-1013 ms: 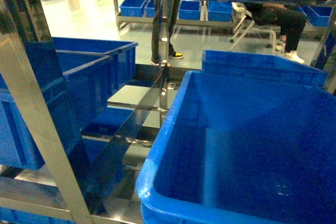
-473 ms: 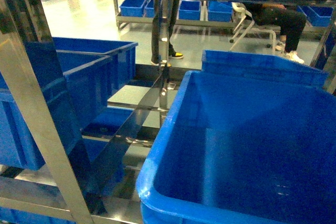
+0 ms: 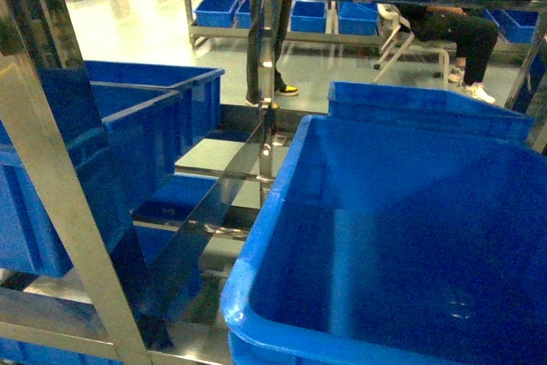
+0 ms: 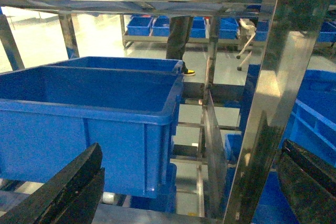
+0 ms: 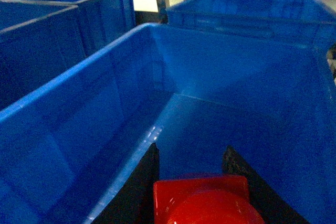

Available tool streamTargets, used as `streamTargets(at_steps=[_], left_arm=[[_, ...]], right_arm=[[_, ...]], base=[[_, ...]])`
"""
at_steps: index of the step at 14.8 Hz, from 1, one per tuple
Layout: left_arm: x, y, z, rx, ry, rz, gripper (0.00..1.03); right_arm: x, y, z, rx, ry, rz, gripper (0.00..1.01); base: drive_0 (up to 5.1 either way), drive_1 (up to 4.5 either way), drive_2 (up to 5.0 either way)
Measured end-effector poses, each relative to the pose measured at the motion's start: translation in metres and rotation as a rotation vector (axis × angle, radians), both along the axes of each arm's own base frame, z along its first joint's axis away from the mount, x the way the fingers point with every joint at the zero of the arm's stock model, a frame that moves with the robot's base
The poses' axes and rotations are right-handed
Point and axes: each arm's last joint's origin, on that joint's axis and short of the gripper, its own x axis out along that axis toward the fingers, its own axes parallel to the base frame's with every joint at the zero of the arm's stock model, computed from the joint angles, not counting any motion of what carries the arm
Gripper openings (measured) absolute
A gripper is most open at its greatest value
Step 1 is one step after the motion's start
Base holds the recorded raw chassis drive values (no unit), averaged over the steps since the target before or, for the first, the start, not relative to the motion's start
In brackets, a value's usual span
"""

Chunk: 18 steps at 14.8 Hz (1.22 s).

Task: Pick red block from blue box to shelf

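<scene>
A shiny steel shelf [image 3: 73, 211] of flat uprights and rails stood close in front of the robot, carrying big dark blue bins [image 3: 128, 143], and the nearest of them, a large blue bin [image 3: 282, 211], filled the right of the head view. Beyond the shelf lay a pale glossy floor [image 3: 137, 32] with more blue crates [image 3: 308, 14] along a low rack, a person seated on a chair [image 3: 444, 32] and another person's legs [image 3: 261, 57] just behind a shelf upright. The red block [image 5: 205, 203] was over the inside of the large blue bin, at the bottom edge of the right wrist view; only its near part showed, with a rounded bump on it, so its long axis could not be told. The right pincer [image 5: 197, 182] had a dark finger [image 5: 144, 182] touching each side of the block, clamped on it. The left pincer [image 4: 178, 187] hung outside the shelf near the upright, facing a bin on the same tier, its two dark fingers [image 4: 68, 187] wide apart and holding nothing.
</scene>
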Motion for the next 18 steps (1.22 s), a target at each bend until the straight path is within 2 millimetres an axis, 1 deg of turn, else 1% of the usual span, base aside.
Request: streamTargets(at_steps=[2, 3, 6, 7, 9, 10, 11, 13, 15, 16, 18], left_arm=[[0.000, 0.000, 0.000, 0.000, 0.000, 0.000, 0.98], [0.000, 0.000, 0.000, 0.000, 0.000, 0.000, 0.98], [0.000, 0.000, 0.000, 0.000, 0.000, 0.000, 0.98], [0.000, 0.000, 0.000, 0.000, 0.000, 0.000, 0.98], [0.000, 0.000, 0.000, 0.000, 0.000, 0.000, 0.98], [0.000, 0.000, 0.000, 0.000, 0.000, 0.000, 0.98], [0.000, 0.000, 0.000, 0.000, 0.000, 0.000, 0.98], [0.000, 0.000, 0.000, 0.000, 0.000, 0.000, 0.98], [0.000, 0.000, 0.000, 0.000, 0.000, 0.000, 0.98], [0.000, 0.000, 0.000, 0.000, 0.000, 0.000, 0.98], [0.000, 0.000, 0.000, 0.000, 0.000, 0.000, 0.98]], right_arm=[[0.011, 0.003, -0.022, -0.004, 0.112, -0.002, 0.28], [0.012, 0.003, -0.028, 0.000, 0.158, -0.014, 0.36], [0.009, 0.007, -0.025, -0.007, 0.101, -0.030, 0.69], [0.006, 0.008, -0.027, -0.012, 0.106, -0.026, 0.81], [0.000, 0.006, -0.025, -0.034, 0.108, -0.044, 1.00], [-0.009, 0.003, -0.017, -0.064, 0.076, -0.059, 0.97], [-0.021, 0.000, -0.008, -0.081, 0.051, -0.059, 0.98], [-0.054, -0.016, 0.014, -0.122, -0.003, -0.104, 0.98], [-0.087, -0.033, 0.020, -0.162, -0.021, -0.191, 0.98], [-0.097, -0.036, 0.021, -0.189, -0.038, -0.224, 0.98], [-0.099, -0.035, 0.022, -0.207, -0.053, -0.218, 0.98]], base=[[0.0, 0.00, 0.0], [0.0, 0.00, 0.0], [0.0, 0.00, 0.0], [0.0, 0.00, 0.0], [0.0, 0.00, 0.0], [0.0, 0.00, 0.0], [0.0, 0.00, 0.0], [0.0, 0.00, 0.0], [0.0, 0.00, 0.0], [0.0, 0.00, 0.0], [0.0, 0.00, 0.0]])
